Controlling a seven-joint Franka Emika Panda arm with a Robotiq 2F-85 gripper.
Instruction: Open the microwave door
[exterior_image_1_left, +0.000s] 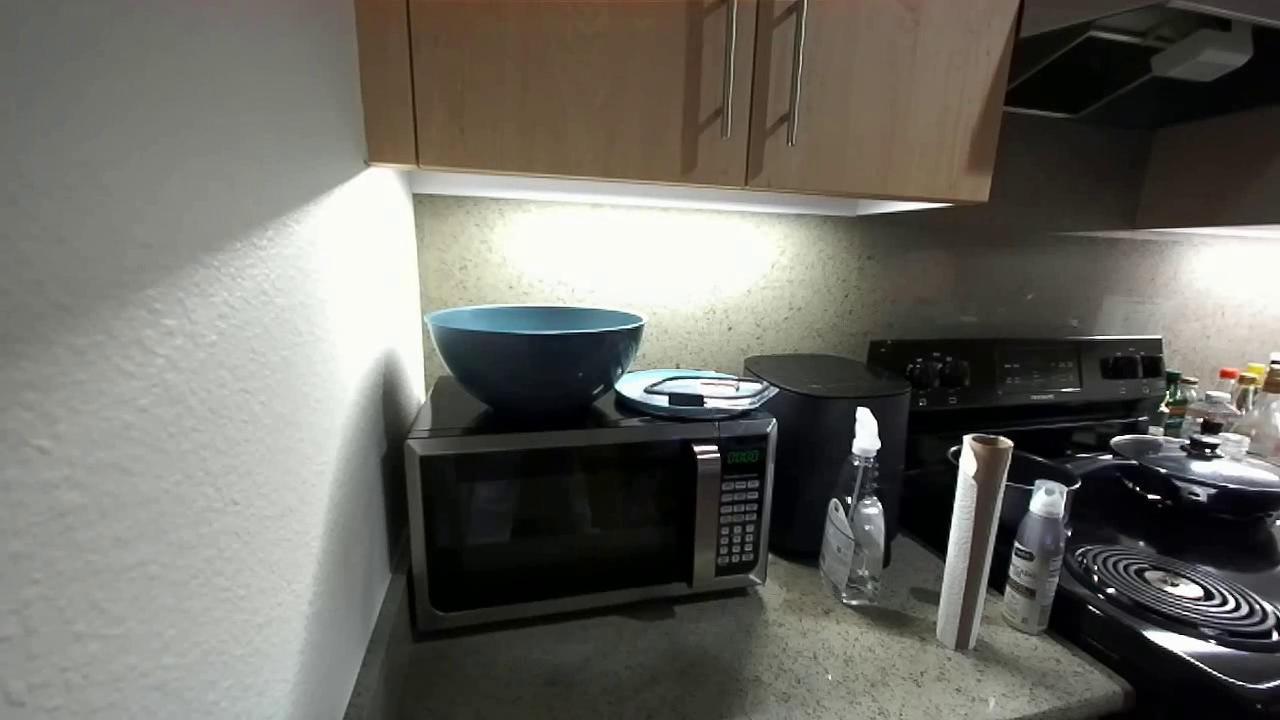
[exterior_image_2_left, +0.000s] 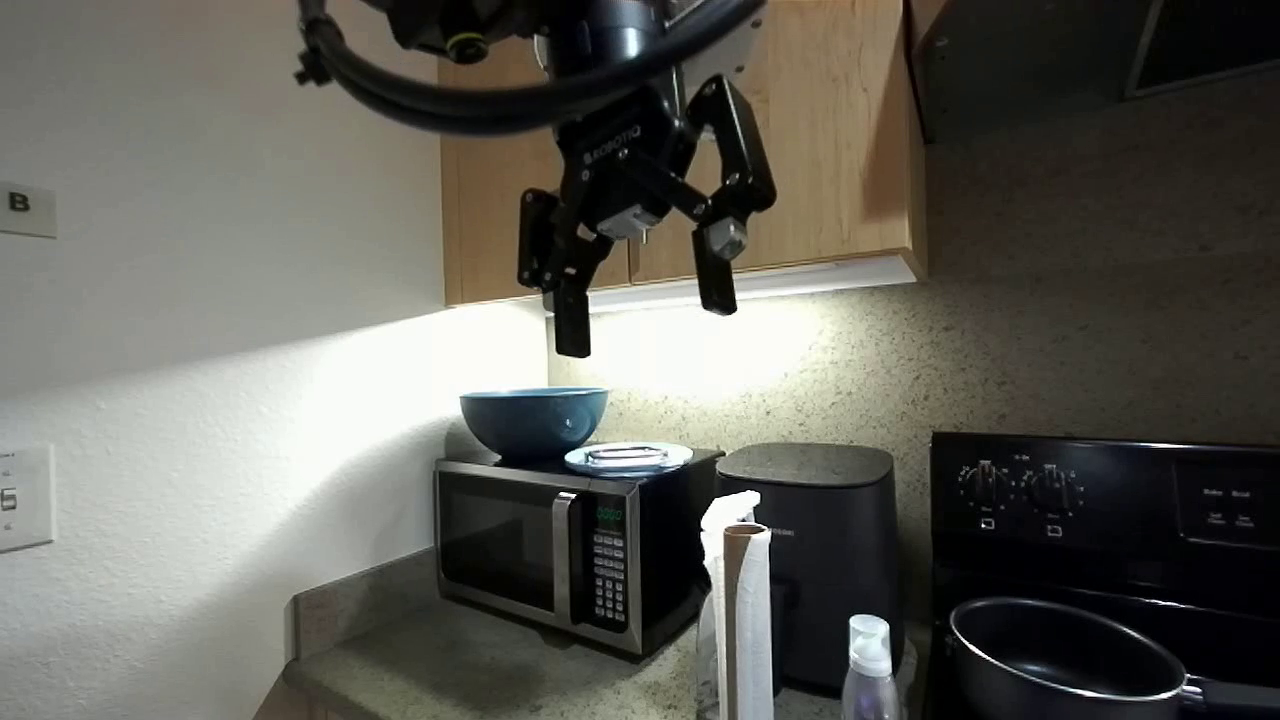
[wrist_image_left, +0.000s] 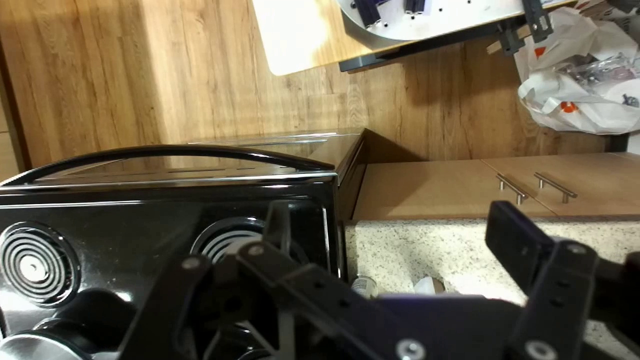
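Observation:
The silver microwave stands on the counter in both exterior views. Its microwave door (exterior_image_1_left: 560, 525) is shut, a dark glass panel in a steel frame; it also shows in an exterior view (exterior_image_2_left: 497, 540). The upright silver door handle (exterior_image_1_left: 706, 515) runs along the door's right side, beside the button panel (exterior_image_1_left: 741, 508); the handle also shows in an exterior view (exterior_image_2_left: 563, 560). My gripper (exterior_image_2_left: 645, 320) is open and empty, pointing down, and appears higher than the microwave. In the wrist view the open fingers (wrist_image_left: 392, 220) are spread over the counter and stove. The microwave is out of the wrist view.
A blue bowl (exterior_image_1_left: 537, 355) and a light blue plate (exterior_image_1_left: 690, 393) sit on the microwave. A black air fryer (exterior_image_1_left: 835, 450), spray bottle (exterior_image_1_left: 856, 520), paper roll (exterior_image_1_left: 972, 545) and spray can (exterior_image_1_left: 1036, 560) stand to its right. Wooden cabinets (exterior_image_2_left: 800, 150) hang above; the stove (wrist_image_left: 150, 225) adjoins the counter.

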